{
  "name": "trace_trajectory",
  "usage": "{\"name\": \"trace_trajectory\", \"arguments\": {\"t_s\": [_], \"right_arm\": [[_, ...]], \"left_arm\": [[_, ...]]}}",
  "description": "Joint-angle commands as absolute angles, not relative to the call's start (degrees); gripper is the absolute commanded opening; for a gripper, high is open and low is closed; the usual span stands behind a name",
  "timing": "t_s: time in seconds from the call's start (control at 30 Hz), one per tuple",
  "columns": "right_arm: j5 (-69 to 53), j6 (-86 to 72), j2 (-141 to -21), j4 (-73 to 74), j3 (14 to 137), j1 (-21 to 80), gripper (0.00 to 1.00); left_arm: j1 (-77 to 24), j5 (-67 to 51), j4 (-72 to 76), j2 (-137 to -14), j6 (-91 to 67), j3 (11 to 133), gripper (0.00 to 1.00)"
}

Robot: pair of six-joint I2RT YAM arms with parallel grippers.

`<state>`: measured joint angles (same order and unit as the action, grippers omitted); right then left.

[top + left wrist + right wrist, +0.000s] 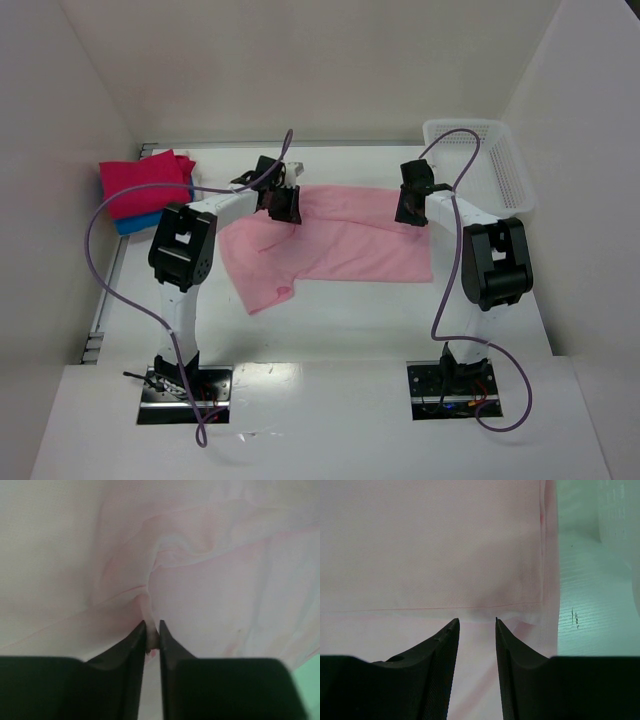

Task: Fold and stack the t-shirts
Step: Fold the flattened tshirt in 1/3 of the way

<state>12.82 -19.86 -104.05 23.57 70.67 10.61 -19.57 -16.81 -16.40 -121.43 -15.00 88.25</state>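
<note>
1. At the upper left of the top view you see the folded magenta t-shirt. It lies on top of the folded blue t-shirt, and only a strip of the blue one shows along the stack's lower edge. The stack sits on the white table, right beside your left arm's elbow.

2. Left of centre, your left gripper is down on the upper left part of the light pink t-shirt. In the left wrist view its fingers are almost together, with a thin raised ridge of pink cloth pinched between the tips. The cloth around that pinch is drawn into soft creases that run toward the upper right of that frame.

3. The light pink t-shirt lies spread across the middle of the table between the two grippers. It is mostly flat on the right side. On the left it is rumpled, and a sleeve or corner points toward the lower left of the top view.

4. Right of centre, your right gripper sits over the shirt's upper right corner. In the right wrist view its fingers stand a moderate gap apart above flat pink cloth, just below a hem line. Nothing is caught between them. The shirt's side edge and bare table show to the right.

5. At the upper right of the top view, the white mesh basket stands just beyond the right arm.
</note>
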Motion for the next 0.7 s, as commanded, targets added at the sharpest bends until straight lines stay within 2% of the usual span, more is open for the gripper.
{"name": "trace_trajectory", "arguments": {"t_s": [0.0,0.03,0.13,0.5,0.6,0.67], "right_arm": [[13.4,-19.9,-103.4,22.2,70.2,10.5,0.41],[13.4,-19.9,-103.4,22.2,70.2,10.5,0.41],[13.4,-19.9,-103.4,22.2,70.2,10.5,0.41],[13.4,-19.9,-103.4,22.2,69.7,10.5,0.41],[12.9,-19.9,-103.4,22.2,69.7,10.5,0.41],[12.9,-19.9,-103.1,22.2,69.7,10.5,0.41]], "left_arm": [[-19.4,-18.6,-16.8,-121.6,-13.3,89.3,0.13],[-19.4,-19.1,-17.0,-121.6,-13.2,89.3,0.09],[-19.4,-19.2,-18.7,-119.9,-12.1,88.8,0.04],[-19.4,-18.0,-27.9,-116.0,-7.2,88.0,0.02],[-19.4,-17.3,-28.4,-116.0,-6.6,88.0,0.16],[-19.4,-16.1,-28.6,-115.3,-6.8,88.4,0.3]]}}
